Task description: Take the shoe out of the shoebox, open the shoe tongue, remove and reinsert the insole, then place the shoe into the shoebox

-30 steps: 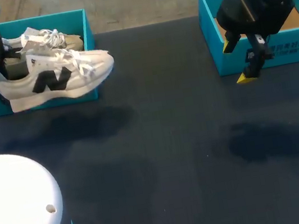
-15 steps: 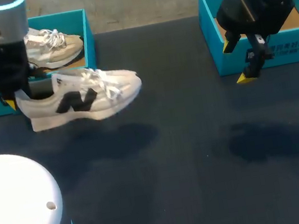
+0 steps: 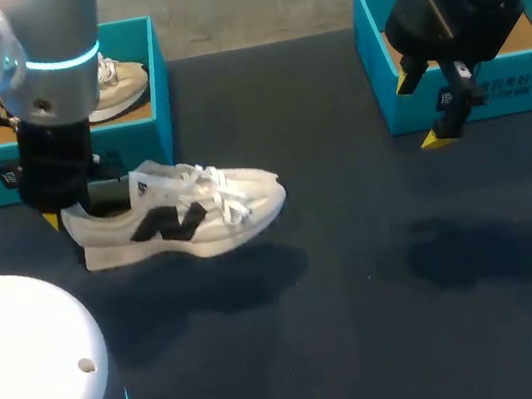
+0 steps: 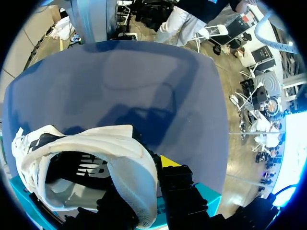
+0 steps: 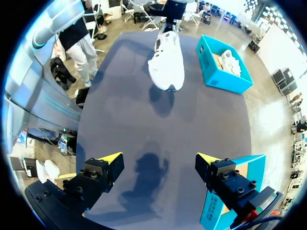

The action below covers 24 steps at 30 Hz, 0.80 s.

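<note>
We have swung the white lace-up trainer (image 3: 183, 218) clear of the teal shoebox (image 3: 139, 144), our left hand (image 3: 68, 213) clenched on its heel collar. It looks light and floppy, so we judge the stiffer heel the best hold. Our right hand (image 5: 158, 163) hangs released.

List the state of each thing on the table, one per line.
shoe: in the air, held by its heel, laced
left gripper: shut on shoe
right gripper: open, empty
left shoebox: open, second shoe inside
second shoe: lying in left shoebox
right shoebox: open
</note>
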### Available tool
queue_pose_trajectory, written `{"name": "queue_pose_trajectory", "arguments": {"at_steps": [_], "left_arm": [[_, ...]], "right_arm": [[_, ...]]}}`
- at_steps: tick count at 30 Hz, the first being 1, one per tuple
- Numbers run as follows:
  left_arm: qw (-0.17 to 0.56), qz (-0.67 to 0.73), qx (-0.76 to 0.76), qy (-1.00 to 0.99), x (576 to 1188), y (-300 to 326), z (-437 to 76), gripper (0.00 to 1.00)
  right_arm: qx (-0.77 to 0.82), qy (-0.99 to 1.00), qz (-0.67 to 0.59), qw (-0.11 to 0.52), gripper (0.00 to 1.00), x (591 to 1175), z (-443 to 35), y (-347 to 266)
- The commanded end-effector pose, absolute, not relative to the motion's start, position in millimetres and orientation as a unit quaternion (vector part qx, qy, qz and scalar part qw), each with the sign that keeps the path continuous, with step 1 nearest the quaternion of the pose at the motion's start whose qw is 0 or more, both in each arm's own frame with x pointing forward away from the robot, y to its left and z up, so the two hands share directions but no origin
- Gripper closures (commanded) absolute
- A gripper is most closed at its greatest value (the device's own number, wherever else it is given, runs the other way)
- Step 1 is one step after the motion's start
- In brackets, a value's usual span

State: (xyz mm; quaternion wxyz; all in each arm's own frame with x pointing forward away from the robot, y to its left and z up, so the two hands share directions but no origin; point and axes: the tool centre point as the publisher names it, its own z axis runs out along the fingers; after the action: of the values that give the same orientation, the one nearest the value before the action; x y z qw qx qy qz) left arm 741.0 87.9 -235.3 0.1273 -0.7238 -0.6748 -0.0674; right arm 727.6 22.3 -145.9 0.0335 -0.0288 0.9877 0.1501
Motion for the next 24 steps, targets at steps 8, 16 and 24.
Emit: {"name": "queue_pose_trajectory", "arguments": {"at_steps": [8,16,24], "left_arm": [[0.111,-0.048,-0.732,-0.671,720.8,56.3,-259.6,1.00],[0.109,-0.053,-0.732,-0.671,707.5,30.2,-272.1,1.00],[0.104,-0.050,-0.728,-0.676,705.5,18.4,-293.4,1.00]], "right_arm": [[-0.028,0.988,0.149,0.033,0.00,728.8,-146.7,23.5],[-0.028,0.988,0.149,0.033,0.00,728.8,-146.7,23.5],[-0.028,0.988,0.149,0.033,0.00,728.8,-146.7,23.5]]}}
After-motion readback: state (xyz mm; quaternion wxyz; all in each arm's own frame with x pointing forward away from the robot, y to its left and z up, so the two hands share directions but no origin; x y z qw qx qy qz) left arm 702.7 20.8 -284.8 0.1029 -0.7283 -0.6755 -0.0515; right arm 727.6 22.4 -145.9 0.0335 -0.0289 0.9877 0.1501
